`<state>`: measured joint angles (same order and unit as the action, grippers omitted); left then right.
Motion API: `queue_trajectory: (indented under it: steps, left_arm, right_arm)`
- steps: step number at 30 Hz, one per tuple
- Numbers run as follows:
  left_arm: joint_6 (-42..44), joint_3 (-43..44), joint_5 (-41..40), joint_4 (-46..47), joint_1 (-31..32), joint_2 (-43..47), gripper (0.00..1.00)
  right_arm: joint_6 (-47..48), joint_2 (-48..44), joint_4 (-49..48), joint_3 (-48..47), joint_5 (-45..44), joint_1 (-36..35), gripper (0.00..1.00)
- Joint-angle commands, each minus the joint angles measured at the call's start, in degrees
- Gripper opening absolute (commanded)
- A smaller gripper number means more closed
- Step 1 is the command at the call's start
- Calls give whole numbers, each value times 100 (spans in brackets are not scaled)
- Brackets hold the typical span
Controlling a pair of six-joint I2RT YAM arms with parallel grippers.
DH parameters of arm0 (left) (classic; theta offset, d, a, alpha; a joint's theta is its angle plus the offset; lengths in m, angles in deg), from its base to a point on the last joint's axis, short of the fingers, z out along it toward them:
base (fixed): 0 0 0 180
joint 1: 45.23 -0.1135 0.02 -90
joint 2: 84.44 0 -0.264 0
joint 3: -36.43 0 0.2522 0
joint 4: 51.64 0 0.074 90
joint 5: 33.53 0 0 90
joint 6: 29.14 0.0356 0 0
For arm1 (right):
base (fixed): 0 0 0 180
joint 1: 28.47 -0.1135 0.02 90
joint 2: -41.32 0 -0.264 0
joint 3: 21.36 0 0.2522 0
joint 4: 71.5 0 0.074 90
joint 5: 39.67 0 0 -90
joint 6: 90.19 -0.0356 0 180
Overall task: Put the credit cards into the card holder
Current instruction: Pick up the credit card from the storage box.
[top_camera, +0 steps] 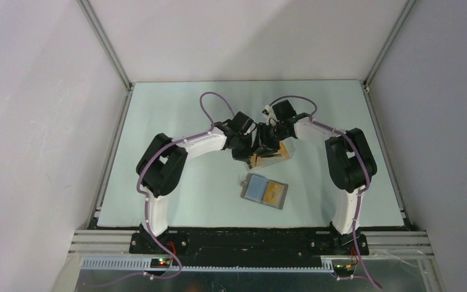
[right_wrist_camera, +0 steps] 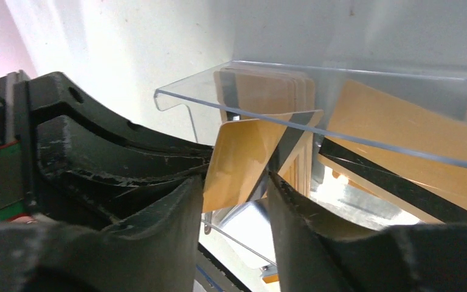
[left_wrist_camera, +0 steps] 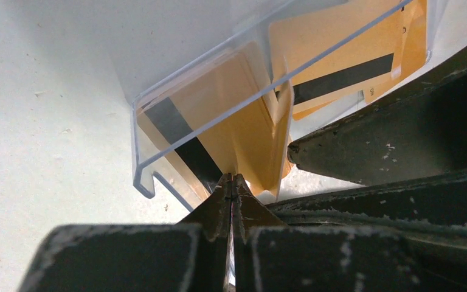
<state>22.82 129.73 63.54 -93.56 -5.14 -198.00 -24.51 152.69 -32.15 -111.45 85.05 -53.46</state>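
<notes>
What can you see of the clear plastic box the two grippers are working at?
The clear plastic box is transparent and thin-walled, open on the side facing the grippers, with a notched lip at one corner. It lies just beyond the card holder. Inside are several orange-gold credit cards with dark stripes, some stacked, some leaning. The left gripper is shut on one card at the opening. The right gripper has its fingers either side of a card, contact unclear.

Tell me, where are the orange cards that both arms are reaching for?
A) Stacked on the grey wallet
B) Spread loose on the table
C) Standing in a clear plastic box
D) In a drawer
C: both wrist views show the credit cards standing inside the clear plastic box, where the left gripper and right gripper meet. The card holder lies apart on the table.
</notes>
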Motion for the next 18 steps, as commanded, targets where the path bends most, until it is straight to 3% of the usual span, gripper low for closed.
queue_trajectory:
  steps: [1, 12, 18]
  left_arm:
    - [161, -73, -247, -91, -5, 170, 0]
    - [266, -33, -146, 10, 6, 392, 0]
    - [287, -34, 108, 256, 3, 524, 0]
  right_arm:
    - [186, 29, 498, -30, -506, -189, 51]
    - [-57, -5, 438, -27, -255, -23, 72]
    - [-232, 70, 79, 37, 102, 84, 75]
